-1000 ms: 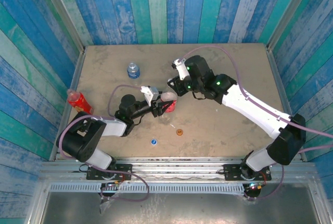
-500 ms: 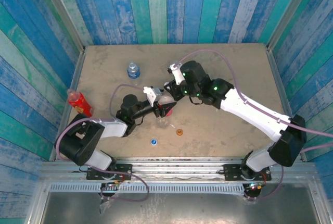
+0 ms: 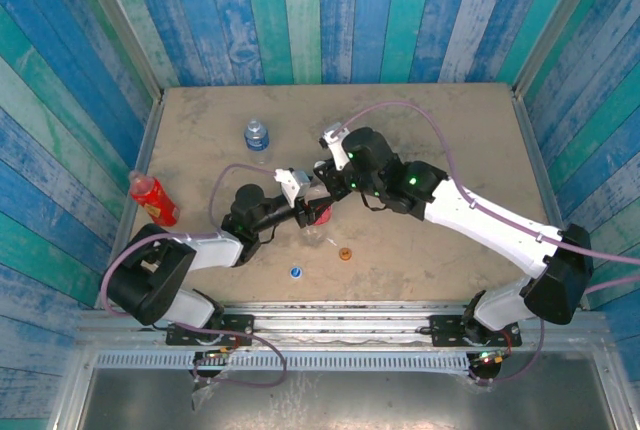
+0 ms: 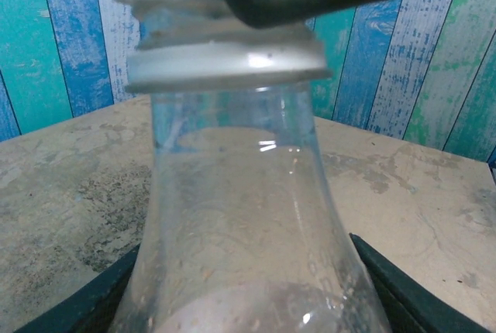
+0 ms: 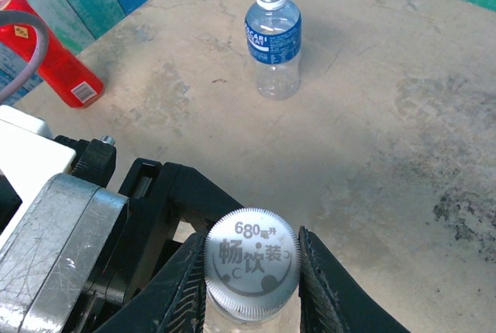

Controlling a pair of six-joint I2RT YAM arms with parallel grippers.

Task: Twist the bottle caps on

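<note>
Near the middle of the counter (image 3: 450, 140), a clear bottle (image 3: 321, 215) with a red label, caught between both arms. See-through plastic, wide low down and thin at the neck, with a white ring (image 4: 225, 66) around the neck in the left wrist view. Clamped on the wide part of the clear bottle, the left jaws, one dark jaw pressed on each side. On top of the neck, the white cap (image 5: 252, 263): small, round, with tiny ridges all around the edge and grey writing on its flat top. Squeezed tight on the white cap, the right jaws, one jaw on the left side and one on the right, reaching in from above. A little bit of bare screw thread between the white cap and the white ring. Lying flat on the counter near the front edge, the blue cap (image 3: 296, 272), tiny and round. Close by, a bit to the right and a bit farther back, the orange cap (image 3: 345, 253), not touching the blue cap. Both far smaller than any bottle. Farther back on the counter, well apart from the arms, the short bottle (image 5: 273, 39) with a blue label, standing straight up, clear plastic, mouth open. Over at the left edge of the counter, right by the striped wall (image 3: 60, 150), the slim red bottle (image 3: 152, 197). Standing or leaning there, too hard to tell.
</note>
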